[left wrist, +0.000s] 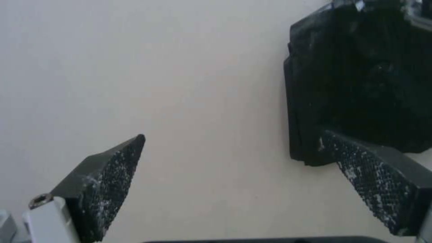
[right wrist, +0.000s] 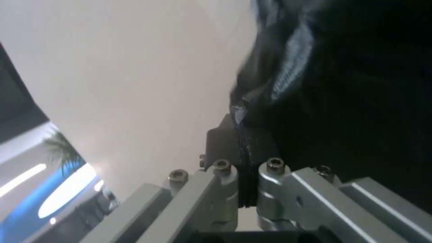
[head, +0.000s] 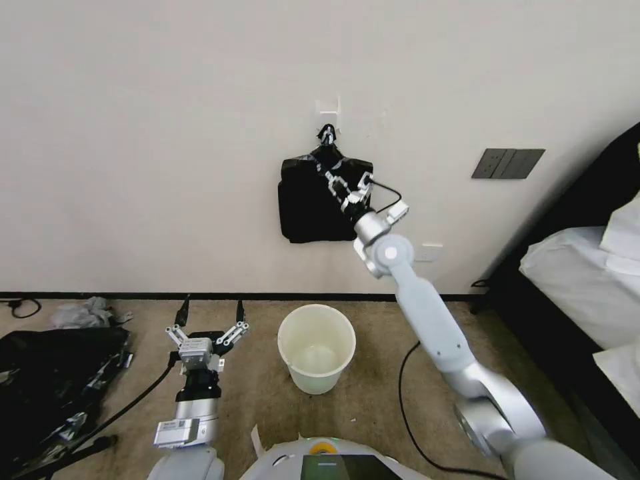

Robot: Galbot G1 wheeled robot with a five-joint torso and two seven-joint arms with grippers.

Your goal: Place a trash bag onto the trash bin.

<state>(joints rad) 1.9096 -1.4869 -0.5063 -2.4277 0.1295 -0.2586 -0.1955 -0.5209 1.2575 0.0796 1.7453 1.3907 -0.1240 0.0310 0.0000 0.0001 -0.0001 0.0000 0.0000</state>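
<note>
Left gripper (head: pixel 211 312) nearest, high over brown carpet (head: pixel 373 413), fingers spread wide, holding nothing; rough black pads (left wrist: pixel 112 182) with white specks. Big black heap (head: pixel 53 380) on floor, off to its outer side. Right arm reaches up to cream wall (head: pixel 167 133). Right gripper (head: pixel 331 182) pinched shut on trash bag (head: pixel 313 200): thin, shiny, crinkly black plastic, hanging flat from clip (head: pixel 327 133) just above gripper. Trash bin (head: pixel 316 348): round, smooth, cream-white bucket, on floor well below right gripper, below and to one side of left gripper. Grey wall plate (head: pixel 508 163) farther right.
</note>
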